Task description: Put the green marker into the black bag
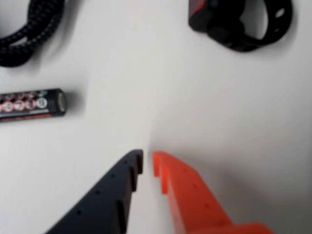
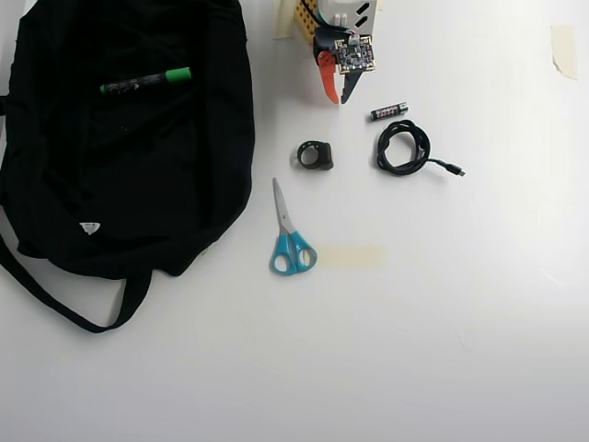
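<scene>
In the overhead view the green marker [image 2: 145,82] lies flat on the black bag [image 2: 120,184], near the bag's upper part, its green cap pointing right. The bag fills the upper left of the table, a strap looping at the lower left. My gripper [image 2: 337,98] is at the top centre, right of the bag and well apart from the marker. Its orange and black fingers are nearly closed and hold nothing. In the wrist view the gripper [image 1: 147,160] points at bare white table. The marker and bag are out of the wrist view.
A black-and-pink battery [image 2: 389,110] [image 1: 31,104] lies just right of the gripper. A coiled black cable [image 2: 402,148] [image 1: 29,29], a small black strap ring [image 2: 316,155] [image 1: 239,22], blue-handled scissors [image 2: 289,235] and a tape strip [image 2: 350,256] lie on the white table.
</scene>
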